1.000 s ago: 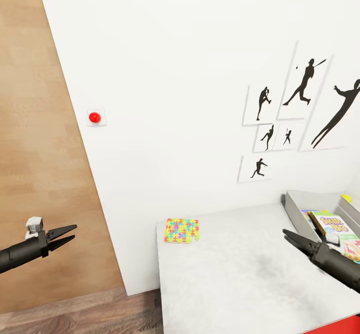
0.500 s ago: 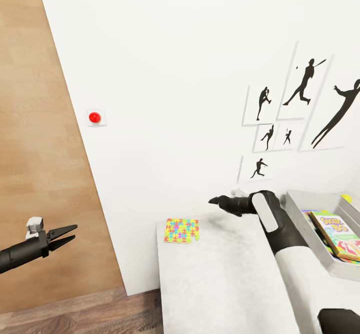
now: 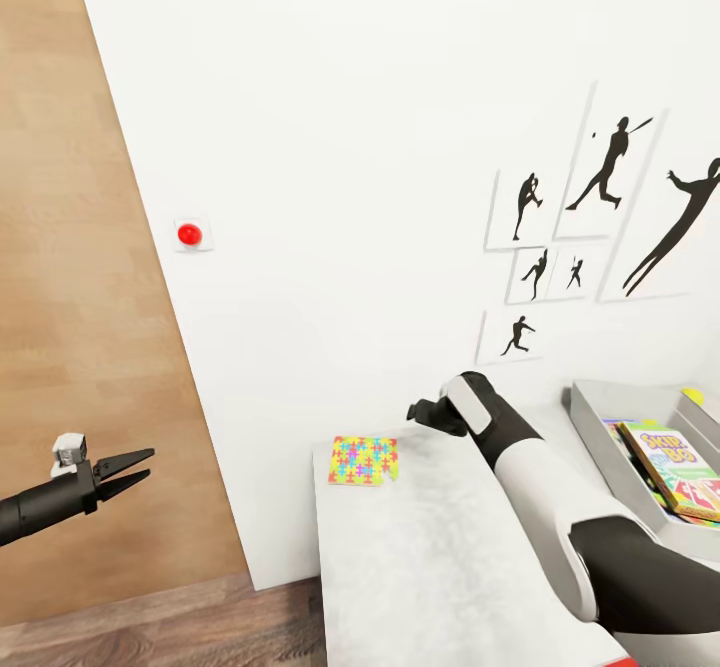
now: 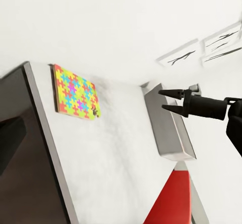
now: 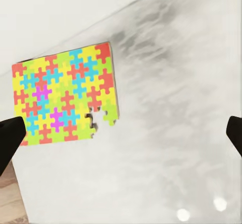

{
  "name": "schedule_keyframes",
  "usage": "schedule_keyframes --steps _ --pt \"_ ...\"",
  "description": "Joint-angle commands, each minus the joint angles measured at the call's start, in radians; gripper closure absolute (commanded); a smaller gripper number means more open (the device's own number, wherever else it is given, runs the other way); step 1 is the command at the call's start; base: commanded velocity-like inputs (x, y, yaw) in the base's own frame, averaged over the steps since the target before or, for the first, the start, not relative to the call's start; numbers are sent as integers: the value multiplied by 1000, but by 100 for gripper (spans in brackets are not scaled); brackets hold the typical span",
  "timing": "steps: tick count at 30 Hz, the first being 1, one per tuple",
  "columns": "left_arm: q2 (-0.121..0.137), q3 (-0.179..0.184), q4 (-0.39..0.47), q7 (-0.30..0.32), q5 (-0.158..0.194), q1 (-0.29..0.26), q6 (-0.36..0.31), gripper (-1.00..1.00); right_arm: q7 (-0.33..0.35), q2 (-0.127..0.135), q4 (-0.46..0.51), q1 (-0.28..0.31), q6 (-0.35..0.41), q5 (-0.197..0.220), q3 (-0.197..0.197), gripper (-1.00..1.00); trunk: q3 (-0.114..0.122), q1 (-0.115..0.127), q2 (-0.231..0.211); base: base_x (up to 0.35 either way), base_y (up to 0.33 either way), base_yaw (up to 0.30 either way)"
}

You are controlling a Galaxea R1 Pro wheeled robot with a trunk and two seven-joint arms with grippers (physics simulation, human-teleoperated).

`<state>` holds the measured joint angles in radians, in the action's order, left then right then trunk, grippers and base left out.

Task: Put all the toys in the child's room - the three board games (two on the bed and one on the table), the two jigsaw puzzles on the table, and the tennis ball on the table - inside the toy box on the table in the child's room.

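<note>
From the head camera I see the jigsaw puzzle (image 3: 364, 460) lying flat at the far left corner of the table (image 3: 440, 567), close to the wall, with my right gripper (image 3: 418, 412) held above the table just beside it; the toy box (image 3: 600, 442) sits at the table's right end with a board game (image 3: 668, 457) already in it. My left gripper (image 3: 128, 470) hangs out over the floor with its jaws apart, holding nothing. Its wrist camera shows the puzzle (image 4: 75, 93) and my right gripper (image 4: 165, 100) with fingers spread. Through the right wrist camera the puzzle (image 5: 68, 94) lies ahead between my open fingertips (image 5: 11, 138). It is thin and flat, so I judge I should come down low and pinch one edge.
</note>
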<state>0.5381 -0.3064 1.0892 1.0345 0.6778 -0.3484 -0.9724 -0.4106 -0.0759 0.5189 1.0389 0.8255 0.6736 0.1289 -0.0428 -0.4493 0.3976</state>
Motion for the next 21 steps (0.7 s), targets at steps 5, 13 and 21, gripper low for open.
schedule_keyframes --steps 5,13,21 --pt "-1 0 0 3 0 -1 -4 -100 -12 -3 -3 4 -2 9 12 -100 -9 -1 2 0 0 0" --pt "-1 0 0 3 0 -1 -3 -100 -13 -4 -3 11 -3 9 14 -100 -21 -1 2 0 0 12" --pt "-1 0 0 3 0 -1 -4 -100 -13 -1 -4 24 -3 9 14 -100 -34 -1 2 0 0 60"
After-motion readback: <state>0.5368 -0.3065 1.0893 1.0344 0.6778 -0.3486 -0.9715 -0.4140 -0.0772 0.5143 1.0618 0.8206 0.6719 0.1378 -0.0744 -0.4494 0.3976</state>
